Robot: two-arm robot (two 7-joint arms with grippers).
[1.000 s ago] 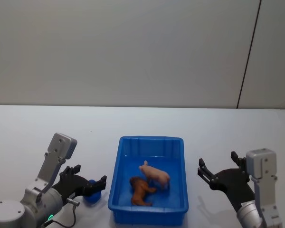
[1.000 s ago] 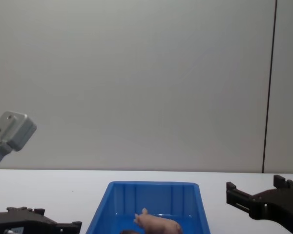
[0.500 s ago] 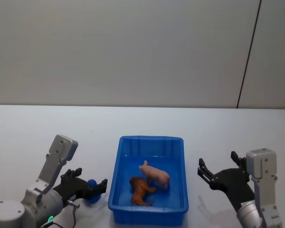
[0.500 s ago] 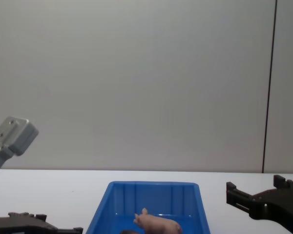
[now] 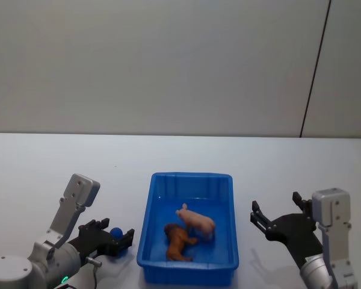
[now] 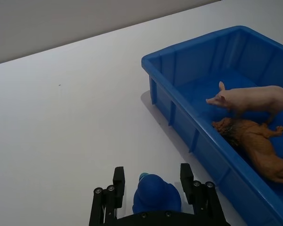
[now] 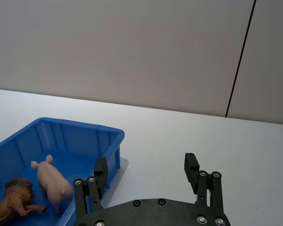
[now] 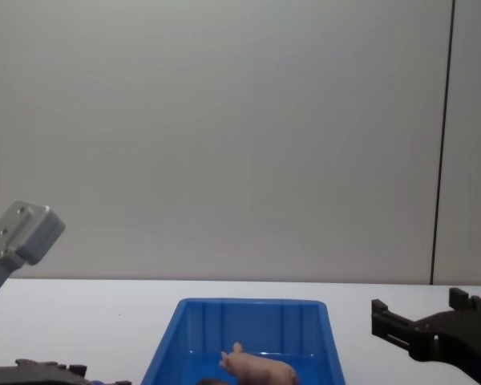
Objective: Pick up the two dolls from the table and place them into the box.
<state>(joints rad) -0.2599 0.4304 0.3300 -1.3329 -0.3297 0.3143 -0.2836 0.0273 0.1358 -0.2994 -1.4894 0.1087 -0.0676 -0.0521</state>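
Note:
Two dolls are inside the blue box [image 5: 191,176] at the table's middle. The pink pig [image 5: 197,221] stands upright and the reddish-brown lion [image 5: 177,242] lies beside it, nearer me. The left wrist view shows the pig [image 6: 254,98], the lion [image 6: 257,143] and the box rim [image 6: 188,44]. My left gripper [image 5: 111,238] sits low, left of the box, open, with a small blue rounded thing [image 6: 155,197] between its fingers. My right gripper [image 5: 278,220] hovers to the right of the box, open and holding nothing.
The white table [image 5: 60,162] stretches bare to the left, right and back of the box. A plain grey wall stands behind it. The right wrist view looks past my right gripper [image 7: 146,169] at the box [image 7: 70,123] and the pig [image 7: 54,181].
My left gripper has begun to close, with the small blue thing still between its fingers. The right arm, the box and the two dolls in it have not moved.

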